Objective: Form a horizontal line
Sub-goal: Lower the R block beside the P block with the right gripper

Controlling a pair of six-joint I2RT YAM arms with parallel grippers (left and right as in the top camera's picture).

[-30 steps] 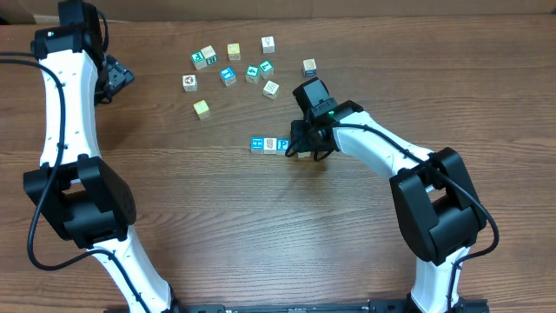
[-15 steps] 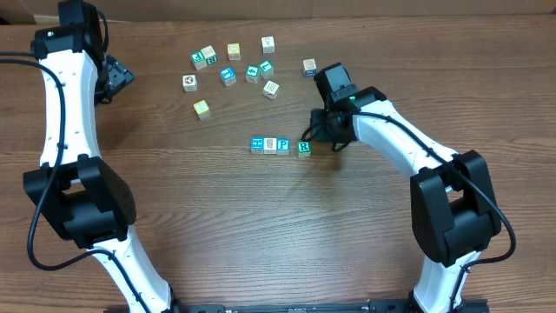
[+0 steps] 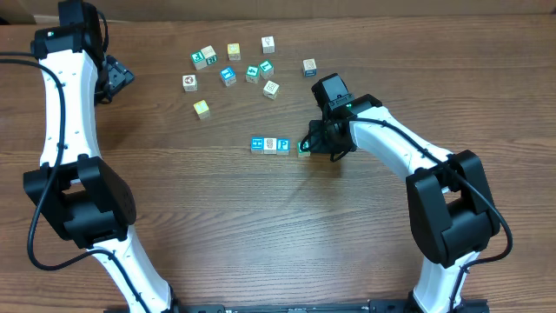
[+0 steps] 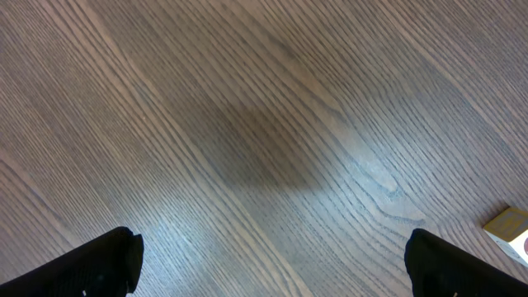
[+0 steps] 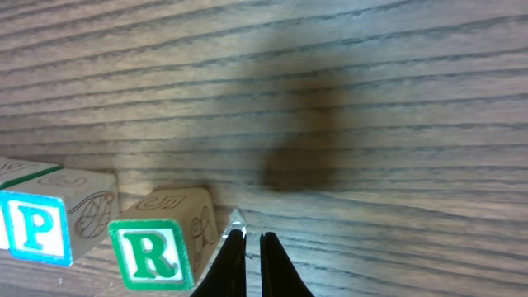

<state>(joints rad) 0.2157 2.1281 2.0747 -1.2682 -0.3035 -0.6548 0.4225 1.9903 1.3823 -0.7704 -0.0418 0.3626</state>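
Observation:
Three cubes stand in a row: a blue one (image 3: 257, 144), a white one with a grey picture (image 3: 270, 144), and a blue-letter P cube (image 3: 283, 144) (image 5: 37, 227). The green-letter R cube (image 3: 302, 147) (image 5: 153, 247) sits just right of them with a slight gap. My right gripper (image 3: 311, 145) (image 5: 253, 264) is shut and empty, low over the table. Its tips are right against the R cube's right side. My left gripper (image 3: 115, 78) (image 4: 272, 272) hovers far off at the back left, open over bare wood.
Several loose cubes lie scattered at the back (image 3: 252, 73), with a yellow one (image 3: 201, 109) nearest the row and one (image 3: 309, 66) behind the right arm. A cube corner (image 4: 511, 231) shows at the edge of the left wrist view.
The right gripper let go of the R cube at the row's right end and pulled back to the right. It closed and came back down beside the cube. The left arm stayed still.

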